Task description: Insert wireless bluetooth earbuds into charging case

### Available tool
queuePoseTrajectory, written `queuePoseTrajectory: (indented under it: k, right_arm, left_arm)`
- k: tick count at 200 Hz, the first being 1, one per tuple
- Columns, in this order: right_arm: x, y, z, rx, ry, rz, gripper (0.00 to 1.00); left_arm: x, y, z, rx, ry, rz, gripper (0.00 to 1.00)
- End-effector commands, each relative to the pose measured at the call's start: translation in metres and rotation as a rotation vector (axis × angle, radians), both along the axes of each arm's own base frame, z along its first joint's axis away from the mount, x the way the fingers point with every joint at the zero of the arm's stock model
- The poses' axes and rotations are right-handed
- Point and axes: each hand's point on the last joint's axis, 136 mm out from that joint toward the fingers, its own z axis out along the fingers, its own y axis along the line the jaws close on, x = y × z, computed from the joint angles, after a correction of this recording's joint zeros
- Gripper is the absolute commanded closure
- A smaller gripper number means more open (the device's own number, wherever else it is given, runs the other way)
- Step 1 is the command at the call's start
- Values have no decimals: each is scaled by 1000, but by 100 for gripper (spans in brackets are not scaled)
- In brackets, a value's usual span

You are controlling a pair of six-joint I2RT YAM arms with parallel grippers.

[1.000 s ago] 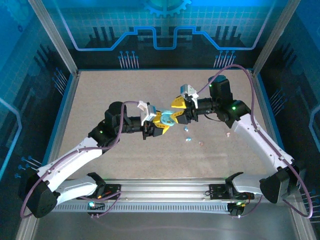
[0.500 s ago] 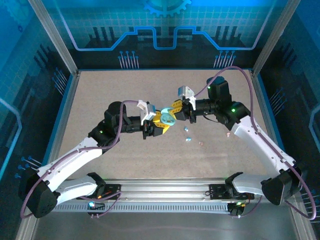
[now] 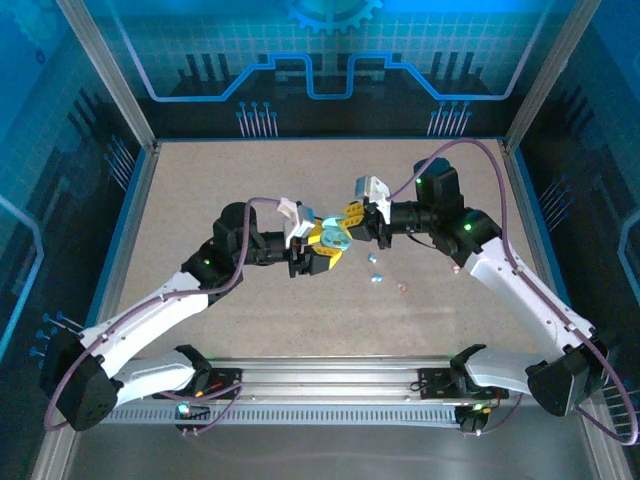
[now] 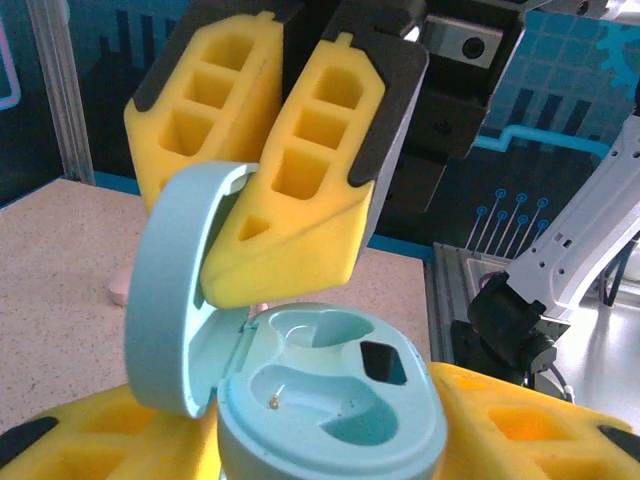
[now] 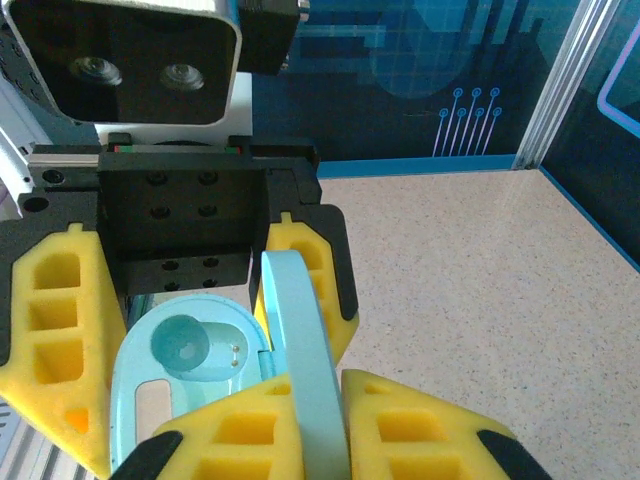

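Right claw (image 3: 347, 222) newly on one case (image 3: 334, 237)

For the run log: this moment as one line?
left gripper astride charging case, grip unclear | right gripper shut on lid | sockets empty | earbuds on table

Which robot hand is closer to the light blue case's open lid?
Right. The right gripper pinches the pale blue plastic lid; the left gripper flanks the base below.

Both the left arm (image 3: 150, 315) and the right arm (image 3: 520, 290) had white shells low down and black joints higher up, each with a small green light (image 3: 466, 226). Purple cables (image 3: 470, 142) looped along them. The fingers (image 4: 300, 200) were yellow foam with rectangular hollows, black-backed, on a black screw-holed block (image 5: 180, 220)
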Motion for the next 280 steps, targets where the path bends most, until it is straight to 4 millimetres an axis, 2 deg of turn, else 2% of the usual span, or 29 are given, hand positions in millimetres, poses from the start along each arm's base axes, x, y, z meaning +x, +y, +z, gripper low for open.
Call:
queuePoseTrajectory:
  k: [1, 32, 92, 118, 132, 145, 173, 188, 199, 207, 217, 236, 245, 262, 280]
  right_arm:
    - [-4, 2, 6, 16, -42, 8, 86]
    - [-4, 3, 7, 18, -40, 11, 85]
    - [-4, 2, 5, 13, -24, 10, 82]
    - [1, -1, 7, 7, -13, -40, 70]
    - [6, -6, 13, 20, 4, -79, 60]
    - [11, -13, 21, 42, 35, -135, 54]
    - [25, -42, 47, 146, 212, -337, 38]
    - [34, -65, 48, 183, 337, -469, 37]
    - [46, -87, 34, 194, 445, -619, 36]
    - [54, -104, 15, 188, 536, -731, 39]
    - [61, -123, -14, 158, 652, -845, 42]
    - [65, -153, -82, 74, 912, -1026, 48]
    - [63, -154, -111, 35, 1024, -1045, 51]
    - [60, -142, -158, -66, 1160, -995, 54]
    - [63, -137, -200, -212, 1203, -1015, 55]
  left_arm:
    - [0, -2, 3, -11, -15, -3, 47]
    - [0, -3, 4, -11, -22, -6, 48]
    - [0, -2, 7, -13, -42, -5, 64]
    - [-1, -1, 8, -19, -55, 2, 65]
    - [0, 1, 8, -27, -59, 17, 65]
    - [3, 4, 7, -35, -61, 46, 66]
    - [10, 12, 2, -74, -55, 127, 67]
    - [16, 17, -6, -92, -40, 177, 67]
    - [18, 20, -10, -99, -37, 206, 67]
    - [20, 23, -13, -103, -36, 227, 67]
    - [22, 27, -13, -116, -43, 255, 67]
    - [24, 33, -13, -134, -53, 291, 68]
    - [23, 34, -12, -137, -58, 290, 67]
    - [21, 34, -8, -142, -66, 286, 67]
    - [20, 36, -6, -147, -68, 290, 67]
